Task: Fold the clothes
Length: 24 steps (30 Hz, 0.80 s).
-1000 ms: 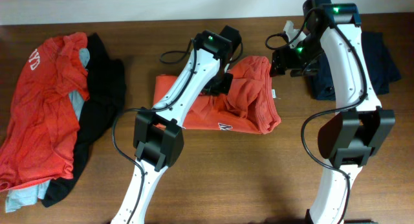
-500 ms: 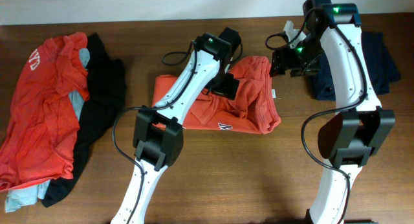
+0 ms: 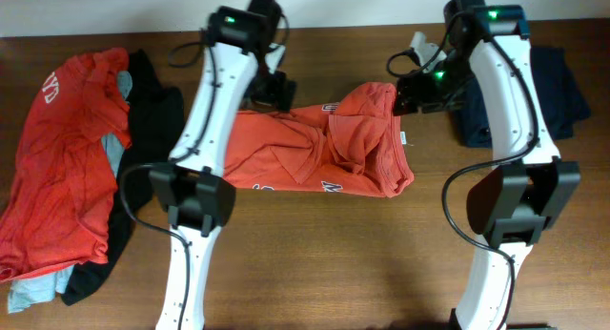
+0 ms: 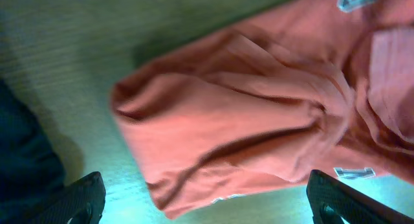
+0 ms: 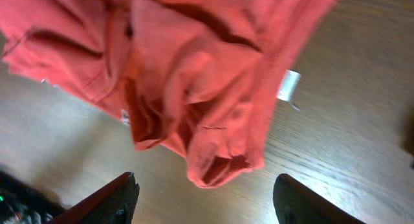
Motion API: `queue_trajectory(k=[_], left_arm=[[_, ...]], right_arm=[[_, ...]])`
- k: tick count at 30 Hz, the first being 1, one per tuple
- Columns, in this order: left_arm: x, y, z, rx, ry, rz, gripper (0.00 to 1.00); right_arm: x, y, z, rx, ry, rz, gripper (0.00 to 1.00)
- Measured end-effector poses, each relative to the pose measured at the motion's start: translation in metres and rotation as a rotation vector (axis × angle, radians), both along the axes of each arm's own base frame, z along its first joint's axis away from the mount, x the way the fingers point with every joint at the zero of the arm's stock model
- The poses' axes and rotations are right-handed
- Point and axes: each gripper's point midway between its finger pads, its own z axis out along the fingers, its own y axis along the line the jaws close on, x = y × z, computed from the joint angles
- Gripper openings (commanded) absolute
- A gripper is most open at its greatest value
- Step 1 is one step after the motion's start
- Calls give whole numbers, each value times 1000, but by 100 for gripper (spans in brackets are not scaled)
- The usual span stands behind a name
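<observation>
**Left arm:** stretched to the far side of the table. Left gripper (image 4: 206,197) hovers over the left end of the orange shirt (image 3: 315,158), jaws released wide, nothing between them.

**Right arm:** bent over the shirt's far right corner. Right gripper (image 5: 207,195) has its jaws spread, with a cloth fold just ahead of them, seemingly untouched.

**Shirt:** rumpled, mid-table between the arms, white tag (image 5: 288,85) at its right edge.

**Room:** bare table (image 3: 381,263) along the near side. Pile (image 3: 67,168) well apart at the left edge. Navy piece (image 3: 562,92) lies behind the right arm.
</observation>
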Motion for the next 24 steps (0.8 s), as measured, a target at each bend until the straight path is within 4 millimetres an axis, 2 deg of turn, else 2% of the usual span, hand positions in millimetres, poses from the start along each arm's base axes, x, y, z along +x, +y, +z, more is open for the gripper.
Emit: queue_trajectory(k=[4, 6, 8, 12, 15, 19, 24], left_arm=[[17, 40, 2, -53, -18, 104, 99], [26, 68, 6, -86, -29, 180, 99], [34, 100, 10, -116, -51, 256, 99], [38, 165, 15, -140, -74, 394, 99], [34, 204, 15, -146, -76, 477, 99], [30, 228, 15, -156, -79, 528, 99], [30, 232, 15, -165, -80, 538, 99]], right_arm=[[-1, 41, 0, 4, -48, 135, 72], [-3, 63, -1, 2, -69, 193, 72], [-8, 95, -5, 1, -95, 278, 72], [-20, 137, -26, -12, -109, 370, 72], [-27, 160, -51, -35, -112, 395, 71], [-37, 182, -79, -81, -124, 410, 71], [-35, 210, -94, -145, -229, 440, 67]])
